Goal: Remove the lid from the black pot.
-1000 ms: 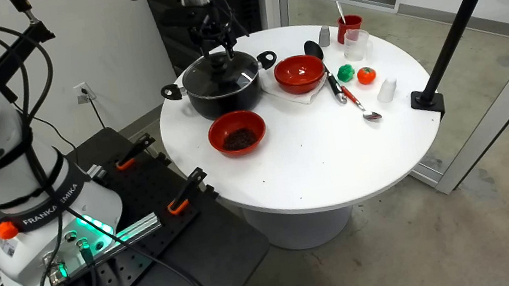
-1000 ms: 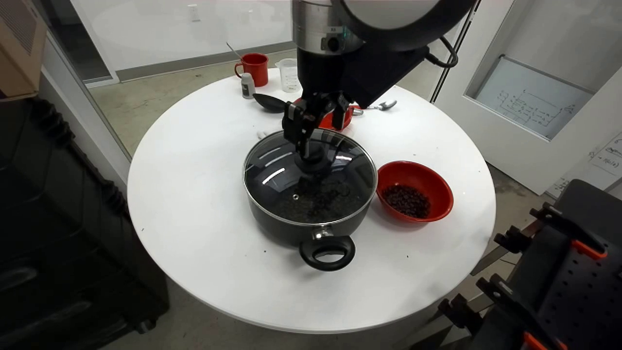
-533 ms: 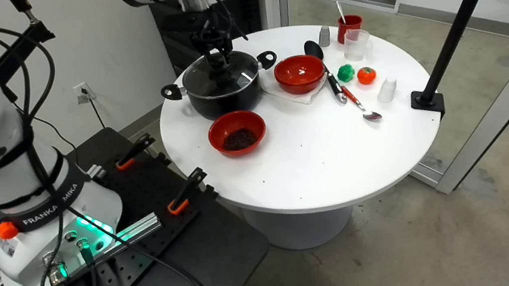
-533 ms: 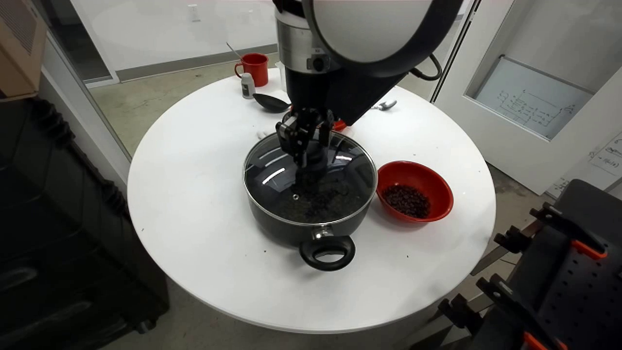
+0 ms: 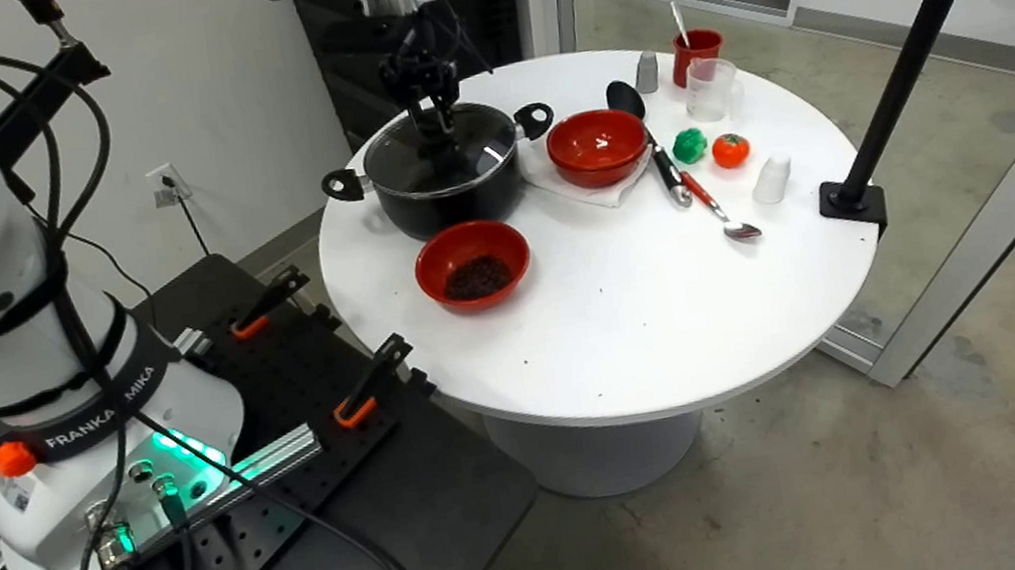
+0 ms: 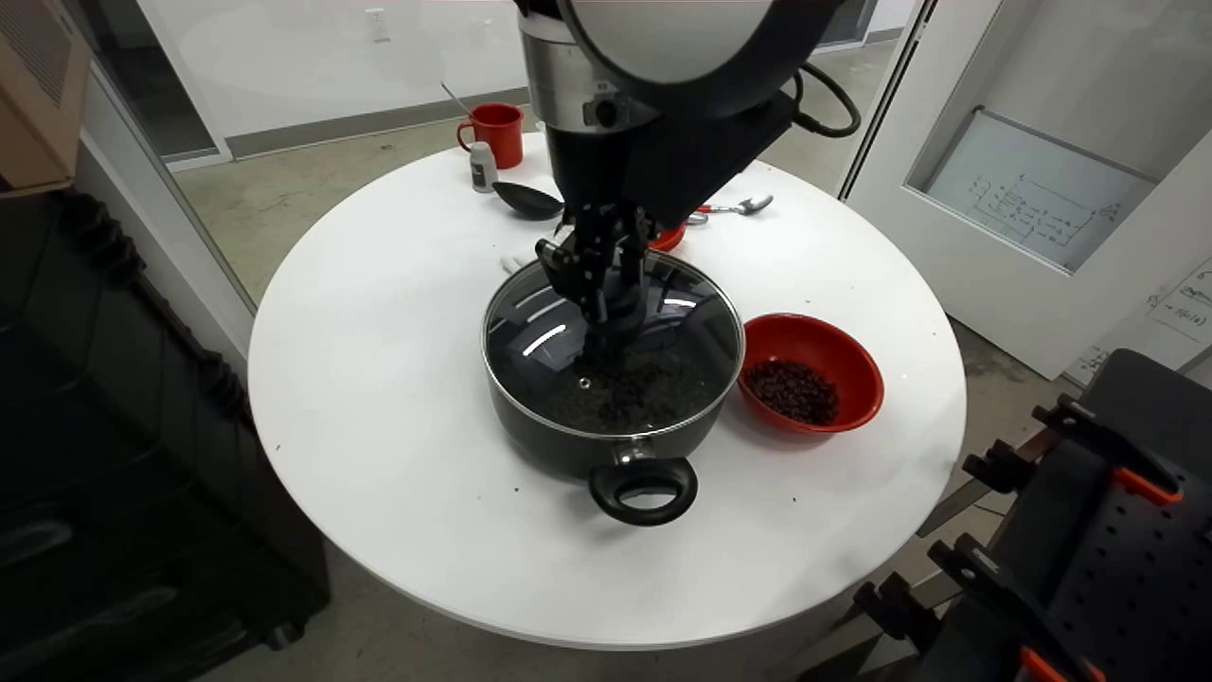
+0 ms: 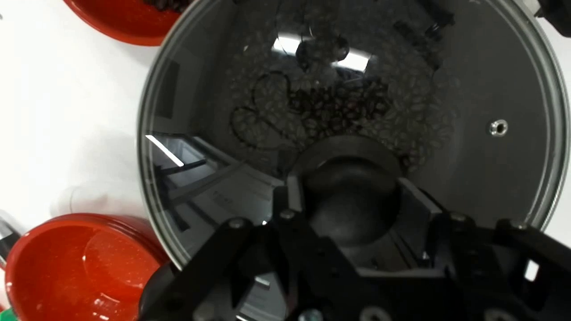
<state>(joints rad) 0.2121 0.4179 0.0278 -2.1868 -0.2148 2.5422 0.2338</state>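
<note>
In an exterior view, from the left, the arm's white base (image 5: 115,454) stands on the black bench (image 5: 374,536), with two orange-and-black clamps (image 5: 373,382) along that bench's right edge. Beyond them, the black pot (image 5: 416,213) sits by the far left edge of the round white table (image 5: 675,330), one side handle (image 5: 342,185) pointing out over the left edge. The glass lid (image 5: 476,144) lies on the pot, rim to rim. The gripper (image 7: 352,196) comes down over it; in the wrist view it has the lid's knob (image 7: 350,218) pinched between its pads (image 7: 294,194). Dark beans (image 7: 339,107) show through the glass. Just in front of the pot, nearer the table's left edge, is a red bowl (image 5: 469,240) with more beans inside. Right of the pot, stacked red bowls (image 5: 596,139) rest on a white napkin (image 5: 574,191); beside them lies a black serving spoon (image 5: 666,169), its head towards the far edge. By the far right edge stand a grey shaker (image 5: 647,73), a red mug (image 5: 697,56) and a clear measuring cup (image 5: 712,91). Then come a green piece (image 5: 690,145), a red-handled spoon (image 5: 712,204), a tomato (image 5: 730,151) and a white shaker (image 5: 773,180). Last, a black post (image 5: 911,59) rises from the right edge.
</note>
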